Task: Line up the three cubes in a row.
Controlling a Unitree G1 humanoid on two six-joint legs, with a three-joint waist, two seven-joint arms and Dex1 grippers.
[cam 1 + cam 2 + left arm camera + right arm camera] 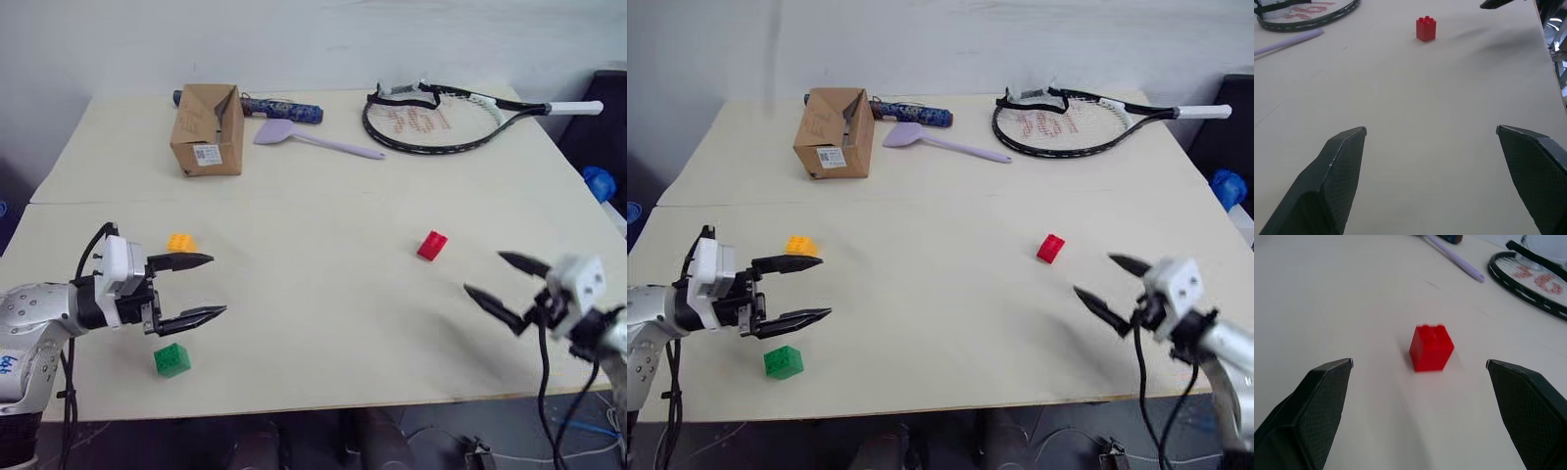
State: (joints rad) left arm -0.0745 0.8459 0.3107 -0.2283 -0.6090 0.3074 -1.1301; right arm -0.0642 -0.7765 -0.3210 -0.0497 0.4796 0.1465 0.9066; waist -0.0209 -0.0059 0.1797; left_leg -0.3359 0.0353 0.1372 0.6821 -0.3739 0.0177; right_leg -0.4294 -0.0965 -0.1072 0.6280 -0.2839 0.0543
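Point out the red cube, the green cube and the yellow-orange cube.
red cube [1431,351]: right wrist view, front face.
green cube [172,360]: left eye view, top face.
yellow-orange cube [180,242]: left eye view, studded top.

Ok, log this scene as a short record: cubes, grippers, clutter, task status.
red cube: alone, right side of the table
yellow-orange cube: left side
green cube: left, near front edge
left gripper: open, empty, between yellow-orange and green
right gripper: open, empty, facing red
clutter: cardboard box, racket, lilac spatula
status: cubes not in a row
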